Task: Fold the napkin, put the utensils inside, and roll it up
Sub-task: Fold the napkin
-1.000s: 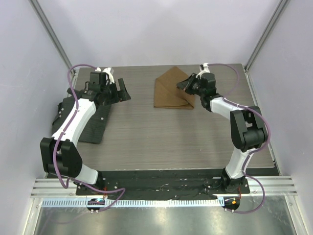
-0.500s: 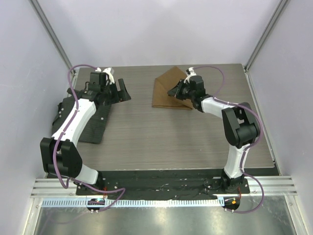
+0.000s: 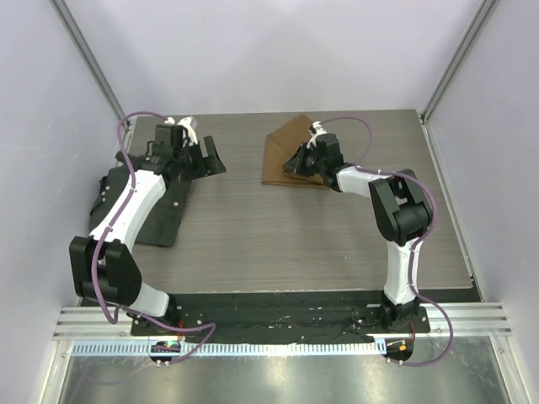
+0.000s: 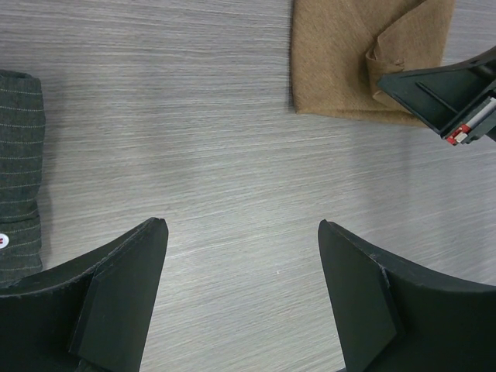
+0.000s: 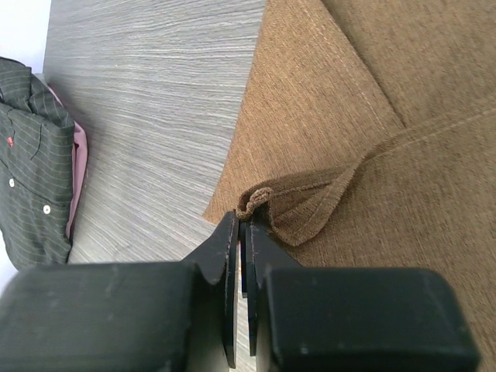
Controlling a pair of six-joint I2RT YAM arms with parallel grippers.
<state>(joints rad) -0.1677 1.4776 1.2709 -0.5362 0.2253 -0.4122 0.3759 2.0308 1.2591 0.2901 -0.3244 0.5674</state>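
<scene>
The tan-brown napkin (image 3: pixel 286 162) lies folded at the far middle of the table. My right gripper (image 3: pixel 292 163) is shut on a corner of the napkin (image 5: pixel 260 198) and holds that corner lifted over the rest of the cloth (image 5: pixel 387 101). The napkin also shows in the left wrist view (image 4: pixel 341 62), with the right gripper's fingers (image 4: pixel 442 93) on it. My left gripper (image 3: pixel 212 157) is open and empty over bare table, left of the napkin; its fingertips (image 4: pixel 139 256) frame the wood. No knife is in view.
A dark grey striped cloth (image 3: pixel 156 206) lies at the left edge of the table, under my left arm; it also shows in the right wrist view (image 5: pixel 35 155) and the left wrist view (image 4: pixel 19 163). White walls enclose the table on three sides.
My right gripper has moved left across the napkin, pulling the gripped corner with it over the cloth. The left arm has not moved.
</scene>
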